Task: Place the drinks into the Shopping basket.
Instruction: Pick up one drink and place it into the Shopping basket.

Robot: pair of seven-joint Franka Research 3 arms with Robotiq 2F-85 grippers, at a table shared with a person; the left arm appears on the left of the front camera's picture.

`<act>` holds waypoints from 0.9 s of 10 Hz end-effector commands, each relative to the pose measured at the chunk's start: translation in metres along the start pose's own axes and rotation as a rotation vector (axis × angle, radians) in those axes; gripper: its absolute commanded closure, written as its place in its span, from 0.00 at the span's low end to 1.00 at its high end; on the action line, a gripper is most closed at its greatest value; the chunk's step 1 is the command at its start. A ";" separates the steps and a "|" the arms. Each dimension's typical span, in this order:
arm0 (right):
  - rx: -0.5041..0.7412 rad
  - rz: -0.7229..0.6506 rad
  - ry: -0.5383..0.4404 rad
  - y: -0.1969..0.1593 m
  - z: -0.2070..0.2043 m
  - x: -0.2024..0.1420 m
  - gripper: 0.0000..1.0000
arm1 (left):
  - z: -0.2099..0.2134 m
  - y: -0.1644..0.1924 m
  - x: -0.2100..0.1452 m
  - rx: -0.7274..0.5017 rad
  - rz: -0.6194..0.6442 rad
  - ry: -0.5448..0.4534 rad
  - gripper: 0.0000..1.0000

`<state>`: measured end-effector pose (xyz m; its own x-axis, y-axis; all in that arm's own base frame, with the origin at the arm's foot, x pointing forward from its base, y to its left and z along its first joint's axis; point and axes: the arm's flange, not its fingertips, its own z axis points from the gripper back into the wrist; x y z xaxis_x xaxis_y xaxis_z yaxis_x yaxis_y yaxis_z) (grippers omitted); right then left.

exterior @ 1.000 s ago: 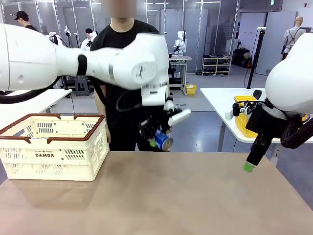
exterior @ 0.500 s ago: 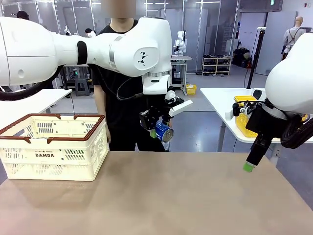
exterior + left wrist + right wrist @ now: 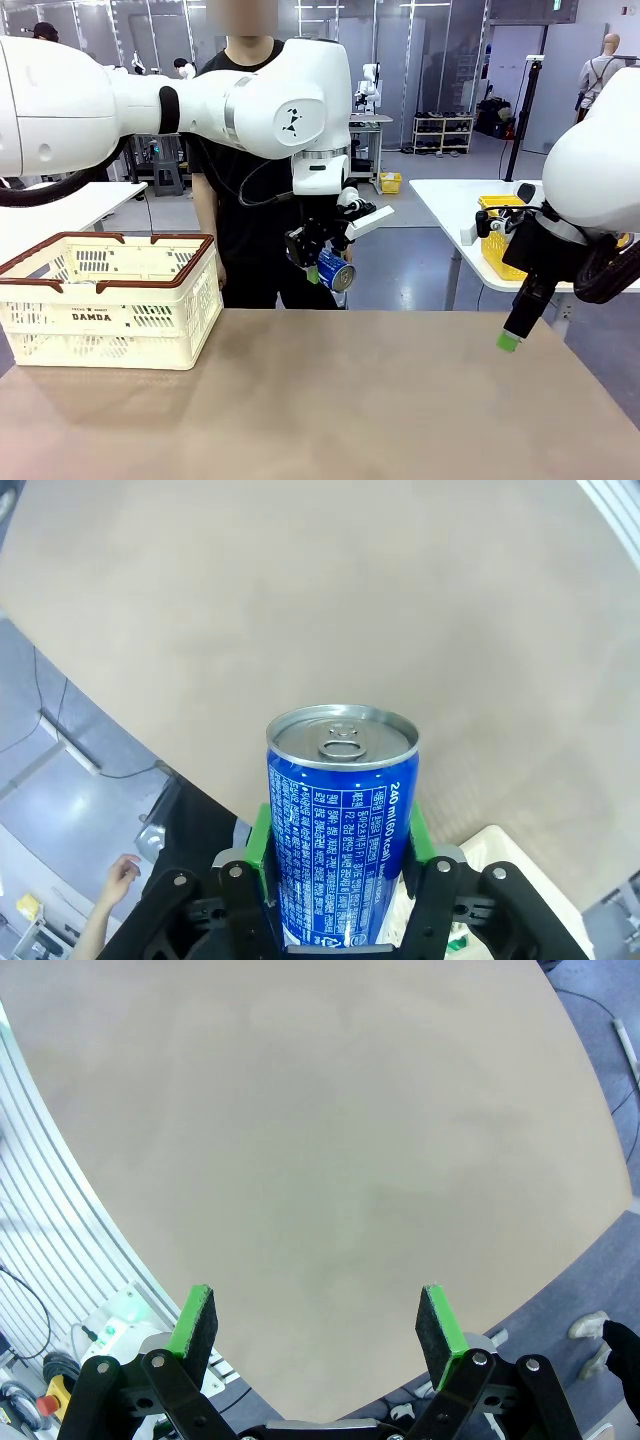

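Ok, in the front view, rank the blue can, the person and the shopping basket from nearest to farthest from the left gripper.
1. Blue can: held in the left gripper, above the table's far edge.
2. Person: standing right behind the gripper at the far side of the table.
3. Shopping basket: resting on the table well off to the robot's left.

Grey floor [image 3: 420, 255], white side table [image 3: 455, 195], shelf rack [image 3: 443, 133], glass partitions [image 3: 345, 40]
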<state>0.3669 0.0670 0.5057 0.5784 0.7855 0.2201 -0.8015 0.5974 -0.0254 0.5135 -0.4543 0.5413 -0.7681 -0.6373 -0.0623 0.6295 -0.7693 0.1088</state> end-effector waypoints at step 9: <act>-0.003 0.000 0.008 0.000 0.001 -0.001 0.00 | 0.052 -0.159 -0.240 0.063 0.701 0.100 0.43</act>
<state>0.3669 0.0667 0.5056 0.5791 0.7850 0.2201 -0.8012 0.5979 -0.0245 0.6049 -0.1839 0.5978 -0.2339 -0.9685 -0.0848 0.9518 -0.2459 0.1831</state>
